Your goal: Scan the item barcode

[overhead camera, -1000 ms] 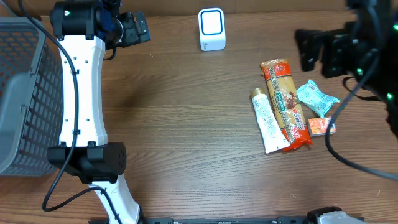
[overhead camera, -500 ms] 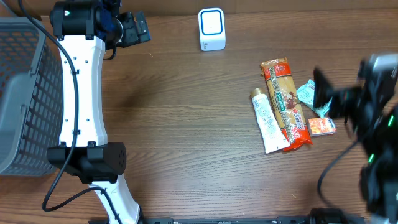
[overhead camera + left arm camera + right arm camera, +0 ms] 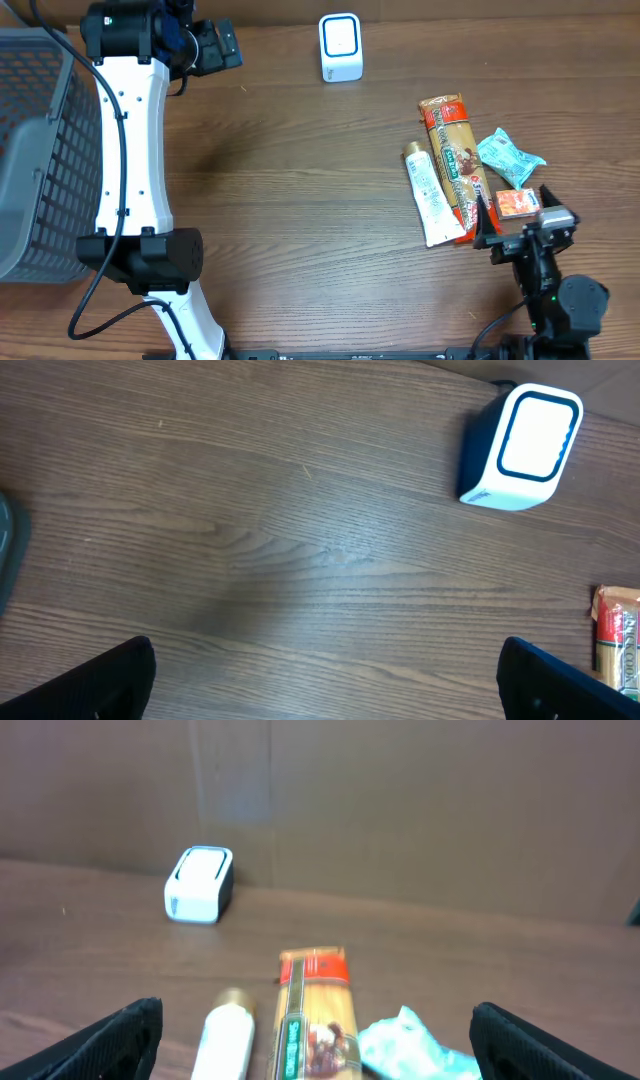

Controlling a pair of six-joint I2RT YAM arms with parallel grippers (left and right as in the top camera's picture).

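Four items lie at the right of the table: a long orange spaghetti pack [image 3: 458,165] [image 3: 315,1015], a white tube [image 3: 430,195] [image 3: 225,1040], a teal packet [image 3: 508,158] [image 3: 415,1045] and a small orange box [image 3: 517,203]. The white barcode scanner [image 3: 341,47] [image 3: 520,447] [image 3: 198,884] stands at the far edge. My right gripper [image 3: 512,215] [image 3: 335,1045] is open, low at the near side of the items, facing them and the scanner, nothing between its fingers. At the far left my left gripper [image 3: 232,45] [image 3: 335,690] hangs open and empty above bare wood.
A grey mesh basket [image 3: 40,150] stands along the left edge; its rim [image 3: 8,550] shows in the left wrist view. The left arm's white links [image 3: 130,150] stretch over the table beside it. A brown wall rises behind the scanner.
The right arm swung from the far right down, and its gripper now sits low at the near side of the items. The left arm and the items have not moved.
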